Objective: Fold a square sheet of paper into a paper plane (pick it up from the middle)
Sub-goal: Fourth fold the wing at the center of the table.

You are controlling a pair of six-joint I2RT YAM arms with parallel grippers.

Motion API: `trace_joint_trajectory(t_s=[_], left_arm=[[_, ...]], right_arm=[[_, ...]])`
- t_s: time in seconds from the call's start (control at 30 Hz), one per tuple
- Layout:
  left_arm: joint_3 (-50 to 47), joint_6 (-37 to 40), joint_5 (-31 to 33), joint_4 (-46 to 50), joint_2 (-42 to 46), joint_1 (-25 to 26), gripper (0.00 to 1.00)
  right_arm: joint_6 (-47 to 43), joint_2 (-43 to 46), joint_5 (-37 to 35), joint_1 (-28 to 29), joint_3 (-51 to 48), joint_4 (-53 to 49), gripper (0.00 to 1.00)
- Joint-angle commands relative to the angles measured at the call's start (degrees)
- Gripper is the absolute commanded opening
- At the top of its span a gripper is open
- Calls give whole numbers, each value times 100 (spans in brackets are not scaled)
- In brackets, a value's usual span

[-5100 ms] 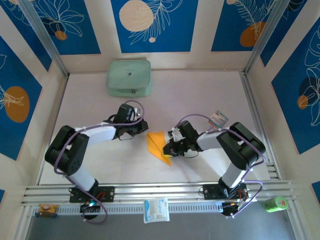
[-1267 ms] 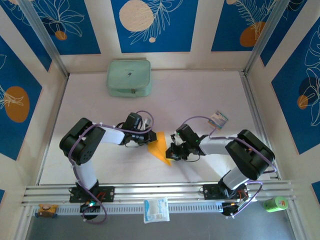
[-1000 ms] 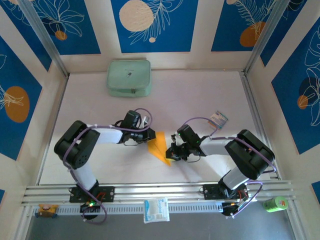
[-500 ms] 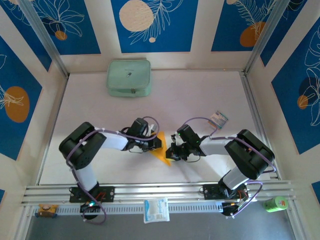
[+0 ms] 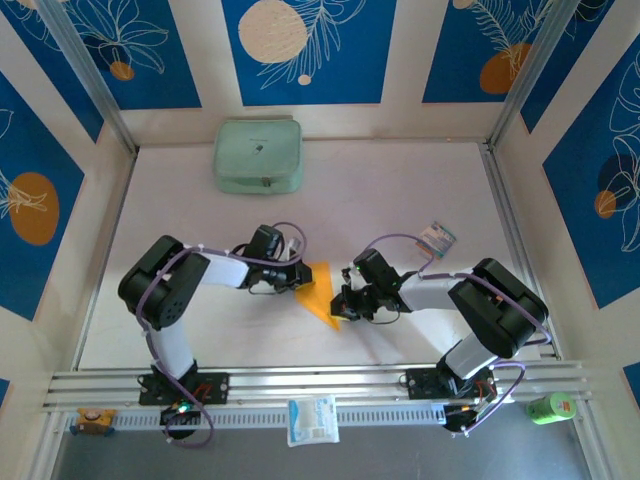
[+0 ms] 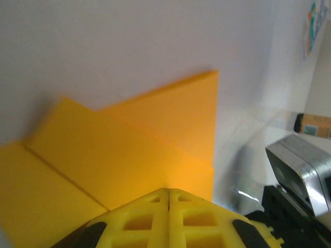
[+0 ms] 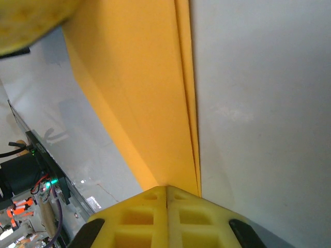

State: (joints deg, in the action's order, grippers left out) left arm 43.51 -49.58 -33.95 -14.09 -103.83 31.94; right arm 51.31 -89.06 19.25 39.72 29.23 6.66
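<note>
The folded orange-yellow paper sheet (image 5: 318, 295), long axis near-to-far, lies between the clenched left gripper (image 5: 298, 281) and the right gripper (image 5: 343, 303) pinching its right edge.

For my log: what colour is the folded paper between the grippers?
The paper is plain orange-yellow; the left wrist view shows it best.

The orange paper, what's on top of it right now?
Both shut end effectors rest on the orange paper: the left end effector on its folded flaps, the right end effector at its layered edge. The paper beneath their tips is covered.
</note>
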Motion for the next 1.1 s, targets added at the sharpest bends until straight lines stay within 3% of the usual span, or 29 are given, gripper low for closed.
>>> trace_joint_trajectory(t_s=[0.0,0.37,0.73,0.9,1.07], left_arm=[[307,463,716,955,-115,-245,2],[625,748,774,1479,-168,-819,2],[526,722,921,1811,836,-864,3],[297,596,789,1634,1245,-657,4],[354,554,433,1197,1092,-16,6]], right_arm=[[30,-147,-323,-17,-234,-797,0],[-40,-86,-231,-35,-260,-729,0],[-453,-138,-20,-103,-34,-832,1],[-725,-130,74,-223,122,-1037,1],[-781,-45,289,-246,245,-1005,3]])
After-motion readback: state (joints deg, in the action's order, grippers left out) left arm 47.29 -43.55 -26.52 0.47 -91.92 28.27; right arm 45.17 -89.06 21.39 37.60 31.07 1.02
